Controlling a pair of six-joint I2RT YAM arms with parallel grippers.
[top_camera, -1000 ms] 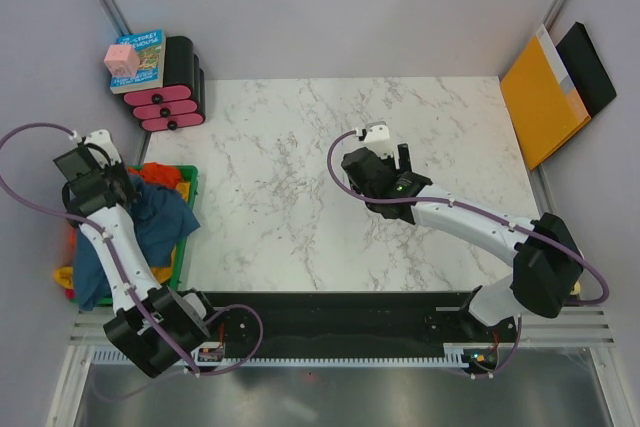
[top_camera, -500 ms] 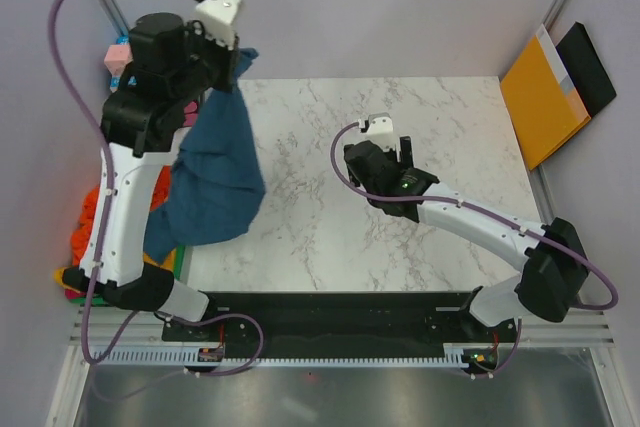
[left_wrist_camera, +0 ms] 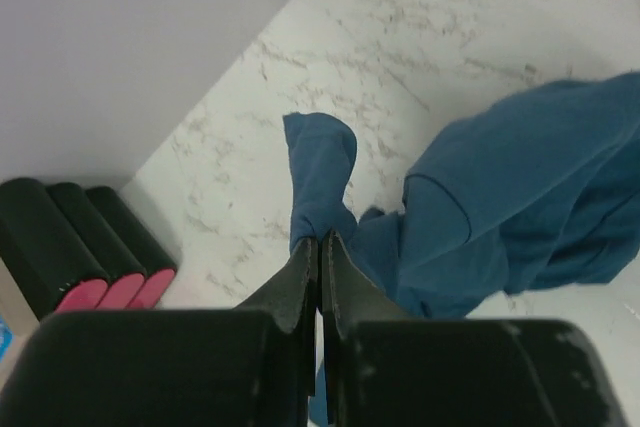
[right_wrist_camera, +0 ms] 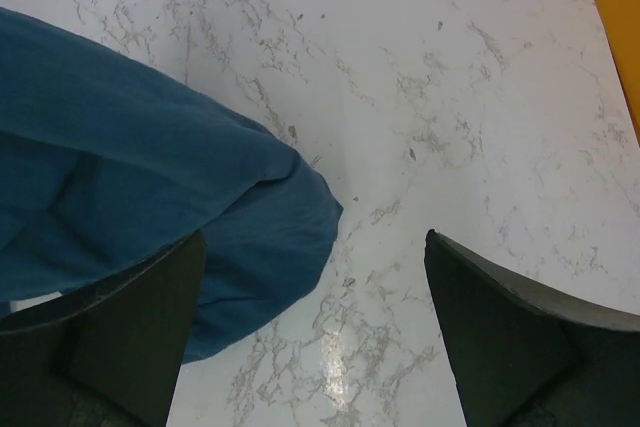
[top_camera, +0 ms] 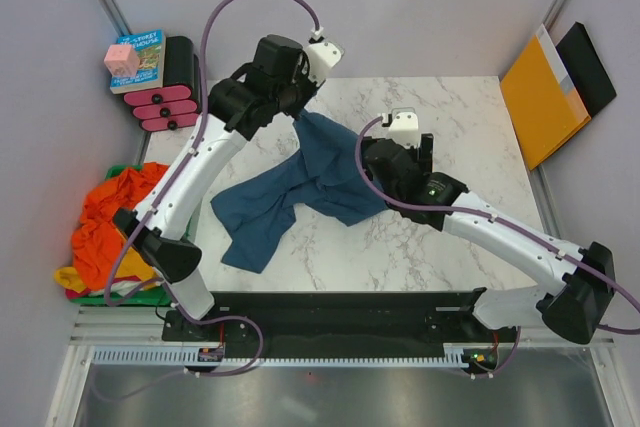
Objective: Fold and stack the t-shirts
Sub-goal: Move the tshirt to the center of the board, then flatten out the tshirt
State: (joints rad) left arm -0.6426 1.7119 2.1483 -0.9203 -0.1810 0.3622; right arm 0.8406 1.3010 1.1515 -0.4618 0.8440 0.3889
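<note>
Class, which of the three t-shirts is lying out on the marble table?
The dark blue t-shirt, its upper end pinched in the left gripper. The orange t-shirt and yellow t-shirt lie heaped together off the left side of the table.

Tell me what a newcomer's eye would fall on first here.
The dark teal-blue t-shirt stands out first, sprawled crumpled across the marble table, one corner pinched in the shut left pincer near the far edge. The right pincer hovers wide open over its right edge. Off the table's left side lies a bright orange heap of shirts.
</note>
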